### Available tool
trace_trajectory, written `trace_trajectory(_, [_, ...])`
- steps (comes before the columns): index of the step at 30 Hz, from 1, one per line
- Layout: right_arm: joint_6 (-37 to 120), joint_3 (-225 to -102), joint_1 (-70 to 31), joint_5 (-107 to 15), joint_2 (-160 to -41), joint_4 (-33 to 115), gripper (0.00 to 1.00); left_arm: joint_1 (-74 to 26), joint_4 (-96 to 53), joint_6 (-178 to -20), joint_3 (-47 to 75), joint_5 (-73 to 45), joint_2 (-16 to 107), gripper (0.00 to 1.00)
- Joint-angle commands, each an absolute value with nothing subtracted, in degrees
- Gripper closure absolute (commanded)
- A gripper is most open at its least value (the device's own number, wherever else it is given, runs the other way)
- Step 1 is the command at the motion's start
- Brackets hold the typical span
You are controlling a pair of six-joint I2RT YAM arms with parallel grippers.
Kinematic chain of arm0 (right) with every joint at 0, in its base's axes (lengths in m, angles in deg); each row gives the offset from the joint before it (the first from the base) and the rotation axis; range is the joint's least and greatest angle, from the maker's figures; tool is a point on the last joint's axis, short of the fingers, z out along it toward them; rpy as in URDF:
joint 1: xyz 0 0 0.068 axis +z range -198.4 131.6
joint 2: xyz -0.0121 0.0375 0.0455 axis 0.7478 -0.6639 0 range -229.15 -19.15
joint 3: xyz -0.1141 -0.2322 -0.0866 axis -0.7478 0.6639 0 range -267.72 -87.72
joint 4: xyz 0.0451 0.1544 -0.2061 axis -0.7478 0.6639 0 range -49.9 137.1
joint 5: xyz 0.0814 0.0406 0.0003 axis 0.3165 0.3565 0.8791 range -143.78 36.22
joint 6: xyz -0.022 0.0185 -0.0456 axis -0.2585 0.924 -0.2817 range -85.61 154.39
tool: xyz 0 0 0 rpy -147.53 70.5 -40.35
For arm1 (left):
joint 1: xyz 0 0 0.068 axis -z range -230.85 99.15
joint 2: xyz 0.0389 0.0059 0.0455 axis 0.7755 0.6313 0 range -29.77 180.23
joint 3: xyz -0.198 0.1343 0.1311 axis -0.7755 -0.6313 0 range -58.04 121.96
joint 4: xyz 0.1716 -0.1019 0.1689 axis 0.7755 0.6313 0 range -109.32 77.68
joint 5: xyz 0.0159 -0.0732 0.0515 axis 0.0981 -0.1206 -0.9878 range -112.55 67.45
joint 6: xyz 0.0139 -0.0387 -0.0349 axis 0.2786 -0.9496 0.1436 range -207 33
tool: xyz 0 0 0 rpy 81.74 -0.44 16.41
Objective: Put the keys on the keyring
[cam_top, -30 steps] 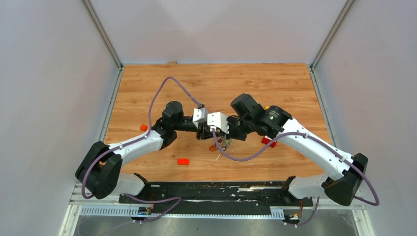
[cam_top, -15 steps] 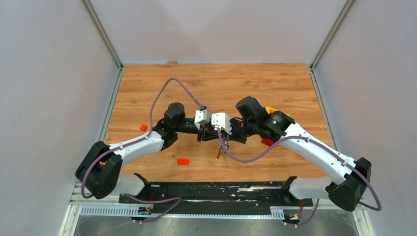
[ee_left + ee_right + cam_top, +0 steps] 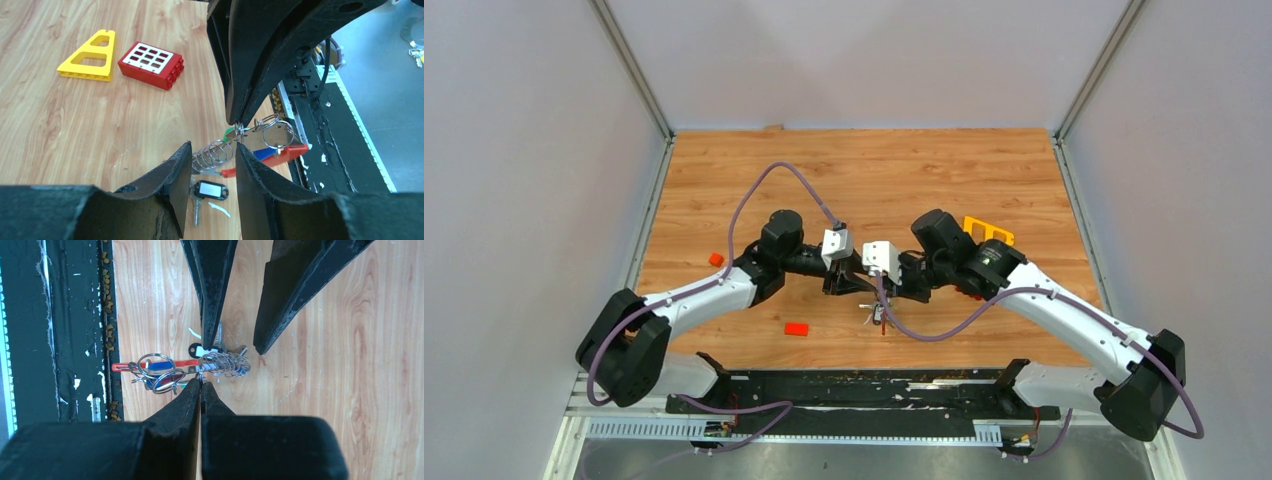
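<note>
The right gripper had its jaws closed, pinching a wire ring of the keyring near the table's front edge. The left gripper had its jaws apart, one finger on either side of the keyring's wire coil; whether they touched it could not be told. A black-tagged key hung by the coil, and blue and green tags sat near the red strap. Well beyond lay a red brick just beside a yellow piece.

coiled-wire keyring, red strap, black-tagged key just beside
</note>
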State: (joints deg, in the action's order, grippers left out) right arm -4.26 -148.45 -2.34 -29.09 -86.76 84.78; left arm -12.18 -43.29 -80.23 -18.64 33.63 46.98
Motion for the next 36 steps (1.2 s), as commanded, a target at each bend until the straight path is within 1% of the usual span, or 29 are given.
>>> trace_trajectory(1, [-3.8,-146.3,-2.6,-25.4,-84.6,79.6,1.0,-11.7,-39.7,-75.9,-17.9,36.4,44.4,0.55])
trace_trajectory(5, [-3.3,-144.7,-2.6,-23.7,-84.6,78.6,1.0,-11.7,-41.3,-77.7,-18.6,36.9,44.5,0.54])
trace_trajectory(11, [-2.6,-143.0,-2.7,-22.9,-85.4,77.0,1.0,-11.6,-48.6,-82.7,-21.5,34.8,45.8,0.54])
trace_trajectory(20, [-1.7,-140.6,-3.6,-21.6,-86.4,74.2,1.0,-11.1,-58.9,-89.6,-26.0,34.8,47.9,0.53])
trace_trajectory(36, [-1.2,-140.2,-4.4,-21.1,-86.1,73.5,1.0,-8.8,-58.8,-91.6,-25.7,32.1,51.4,0.56])
